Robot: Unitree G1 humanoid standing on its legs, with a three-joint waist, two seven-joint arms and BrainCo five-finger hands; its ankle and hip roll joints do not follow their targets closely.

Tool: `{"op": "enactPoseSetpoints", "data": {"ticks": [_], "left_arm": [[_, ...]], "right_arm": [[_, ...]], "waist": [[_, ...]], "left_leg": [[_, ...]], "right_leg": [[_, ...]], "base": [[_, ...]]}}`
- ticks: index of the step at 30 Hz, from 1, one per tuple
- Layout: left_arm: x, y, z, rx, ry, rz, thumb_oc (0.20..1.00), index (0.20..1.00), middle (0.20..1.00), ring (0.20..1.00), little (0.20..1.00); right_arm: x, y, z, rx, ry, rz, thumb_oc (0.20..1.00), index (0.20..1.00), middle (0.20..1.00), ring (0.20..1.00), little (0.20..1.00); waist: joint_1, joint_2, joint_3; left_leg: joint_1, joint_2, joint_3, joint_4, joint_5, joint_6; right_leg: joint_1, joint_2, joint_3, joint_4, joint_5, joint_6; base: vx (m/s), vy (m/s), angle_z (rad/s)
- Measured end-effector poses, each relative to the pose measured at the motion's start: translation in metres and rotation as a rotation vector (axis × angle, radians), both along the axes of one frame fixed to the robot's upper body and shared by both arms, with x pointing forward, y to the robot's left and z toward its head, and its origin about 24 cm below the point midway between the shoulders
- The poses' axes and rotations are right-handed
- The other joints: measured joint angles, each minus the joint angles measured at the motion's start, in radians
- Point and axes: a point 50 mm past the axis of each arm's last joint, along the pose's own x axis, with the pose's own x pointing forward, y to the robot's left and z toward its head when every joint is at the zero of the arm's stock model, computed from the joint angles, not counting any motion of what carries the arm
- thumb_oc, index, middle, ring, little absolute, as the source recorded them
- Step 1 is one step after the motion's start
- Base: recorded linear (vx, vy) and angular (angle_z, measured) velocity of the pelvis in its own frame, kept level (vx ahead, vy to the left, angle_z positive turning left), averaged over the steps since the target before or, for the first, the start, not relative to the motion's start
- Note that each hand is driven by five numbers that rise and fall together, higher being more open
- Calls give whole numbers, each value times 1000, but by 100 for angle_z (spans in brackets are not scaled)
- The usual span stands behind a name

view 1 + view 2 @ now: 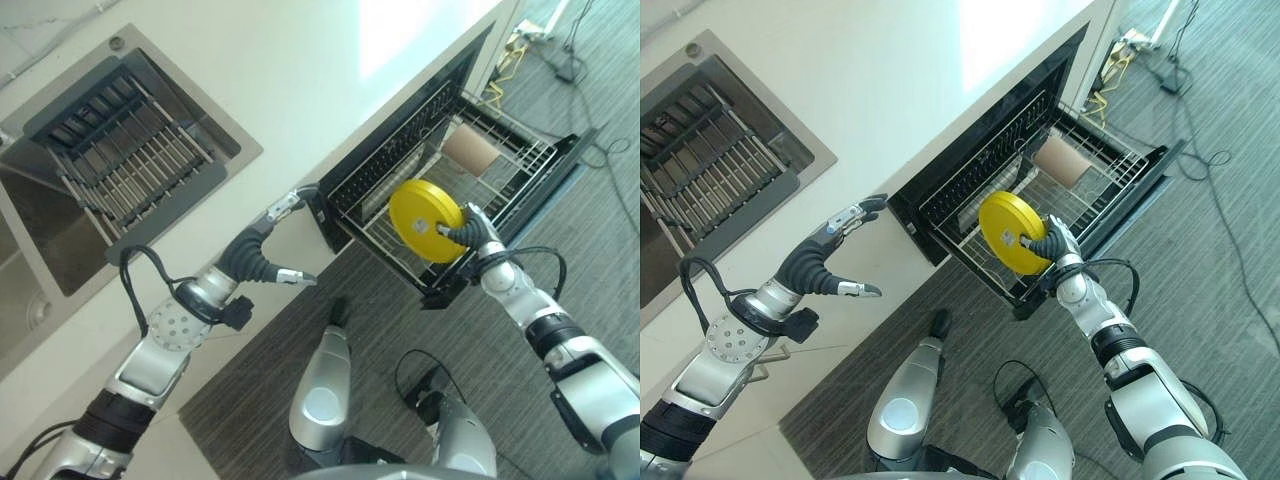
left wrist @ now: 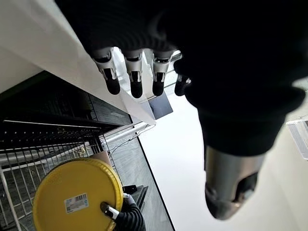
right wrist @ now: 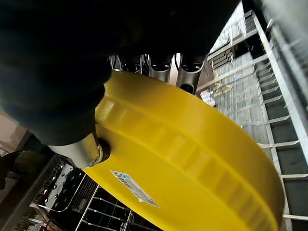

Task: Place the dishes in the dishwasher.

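Yellow round plastic plate (image 1: 427,220): your right hand (image 1: 470,232) pinches it upright over the pulled-out wire dishwasher rack (image 1: 497,170). Your left hand (image 1: 830,252) hovers with fingers spread beside the white counter (image 1: 290,80).

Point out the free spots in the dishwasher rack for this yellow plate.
Bare wire lies in the rack between the brown dish at the back and the yellow plate pinched in the right hand. The dark inner rack looks crowded with tines.

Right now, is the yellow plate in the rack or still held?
Still held: the right hand pinches the yellow plate on edge above the pulled-out dishwasher rack, not seated in it.
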Motion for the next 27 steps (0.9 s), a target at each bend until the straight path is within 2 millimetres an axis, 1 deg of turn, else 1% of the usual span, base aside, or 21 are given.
{"op": "enactPoseSetpoints", "data": {"ticks": [2, 4, 5, 6, 9, 10, 13, 14, 16, 18, 20, 21, 23, 25, 26, 27], "left_arm": [[0, 0, 1, -8, -8, 10, 1000, 1000, 1000, 1000, 1000], [1, -3, 7, 9, -61, -3, 1000, 1000, 1000, 1000, 1000], [3, -5, 13, 4, -85, -6, 1000, 1000, 1000, 1000, 1000], [6, -7, 20, -7, -116, -5, 1000, 1000, 1000, 1000, 1000], [9, -9, 27, -22, -147, -6, 1000, 1000, 1000, 1000, 1000], [10, -10, 30, -31, -163, -2, 1000, 1000, 1000, 1000, 1000], [11, -10, 37, -42, -194, 1, 1000, 1000, 1000, 1000, 1000], [11, -10, 38, -50, -205, 4, 1000, 1000, 1000, 1000, 1000], [12, -11, 44, -54, -233, 0, 1000, 1000, 1000, 1000, 1000], [12, -13, 53, -63, -274, -7, 1000, 1000, 1000, 1000, 1000], [11, -13, 57, -51, -293, -15, 1000, 1000, 1000, 1000, 1000], [10, -13, 58, -45, -299, -20, 1000, 1000, 1000, 1000, 1000], [8, -14, 61, -47, -320, -30, 1000, 1000, 1000, 1000, 1000], [4, -17, 68, -46, -358, -47, 1000, 1000, 1000, 1000, 1000], [-1, -19, 72, -29, -385, -69, 1000, 1000, 1000, 1000, 1000], [-1, -18, 71, -30, -385, -67, 1000, 1000, 1000, 1000, 1000]], "right_arm": [[1, 1, 2, -1, -7, 5, 200, 200, 200, 200, 200], [7, 3, 15, -7, -34, 3, 200, 200, 200, 200, 200], [9, 4, 20, -10, -47, 3, 200, 200, 200, 200, 200], [13, 3, 31, -18, -75, 2, 200, 200, 200, 200, 200], [19, 1, 52, -37, -132, -2, 200, 200, 200, 200, 200], [21, -2, 64, -51, -162, -9, 200, 200, 200, 200, 200], [24, -9, 81, -69, -211, -45, 200, 200, 200, 200, 200], [26, -8, 88, -76, -239, -51, 200, 200, 200, 200, 200], [28, -6, 103, -120, -290, -51, 200, 200, 200, 200, 200], [31, -2, 127, -177, -367, -62, 200, 200, 200, 200, 200], [32, 3, 136, -226, -402, -54, 200, 200, 200, 200, 200], [32, 4, 138, -246, -414, -53, 200, 200, 200, 200, 200], [32, 8, 143, -346, -435, -35, 200, 200, 200, 200, 200], [33, 14, 143, -501, -431, -13, 200, 200, 200, 200, 200], [34, 18, 136, -614, -413, 16, 200, 200, 200, 200, 200], [34, 20, 132, -654, -406, 28, 200, 200, 200, 200, 200]], "waist": [[1, 0, 0], [0, -1, 0], [0, -2, 1], [0, -3, 1], [-2, -3, 1], [-2, -4, 1], [-2, -7, 1], [-1, -9, 1], [-1, -20, 0], [-1, -37, 0], [-3, -53, 0], [-3, -56, 0], [-3, -62, 0], [-1, -70, -1], [-1, -78, 0], [4, -80, -1]], "left_leg": [[-11, -7, 4, 8, -3, 7], [-32, -12, 22, 6, 1, 23], [-34, -13, 23, 6, 0, 25], [-38, -14, 22, 4, -1, 25], [-52, -14, 22, 7, -1, 25], [-65, -12, 22, 7, -2, 24], [-85, -13, 21, 12, -3, 25], [-95, -10, 21, 23, -16, 26], [-131, -9, 19, 58, -24, 26], [-174, -3, 19, 80, -29, 29], [-192, -2, 19, 93, -32, 30], [-197, -1, 19, 102, -37, 31], [-219, -1, 19, 128, -47, 31], [-252, -1, 14, 147, -49, 32], [-264, -2, 8, 146, -59, 25], [-268, -4, 9, 149, -49, 34]], "right_leg": [[-3, -3, 0, -16, 1, 1], [-19, -6, 3, -33, 9, 5], [-19, -6, 3, -37, 17, 10], [-19, -4, 2, -49, 19, 14], [-25, -1, 1, -66, 21, 16], [-39, 0, 1, -64, 21, 16], [-59, -1, -1, -60, 21, 15], [-71, -1, 3, -45, 20, 14], [-100, -3, 5, -26, 17, 10], [-145, -5, 7, 3, 11, 1], [-160, -7, 8, 8, 9, -1], [-164, -7, 9, 11, 3, -11], [-184, -12, 13, 26, 2, -9], [-212, -14, 17, 40, 1, -9], [-223, -14, 16, 41, -2, -7], [-228, -13, 20, 38, 11, -7]], "base": [[-144, 45, 0], [-133, 31, -4], [-131, 25, -4], [-126, 14, -2], [-95, -8, -2], [-72, -13, 0], [-59, -10, 0], [-76, -19, -3], [-80, -15, -4], [-78, -16, -3], [-69, -24, -1], [-59, -29, -4], [-61, -45, -4], [-30, -67, 2], [14, -76, -1], [-50, -30, -3]]}}
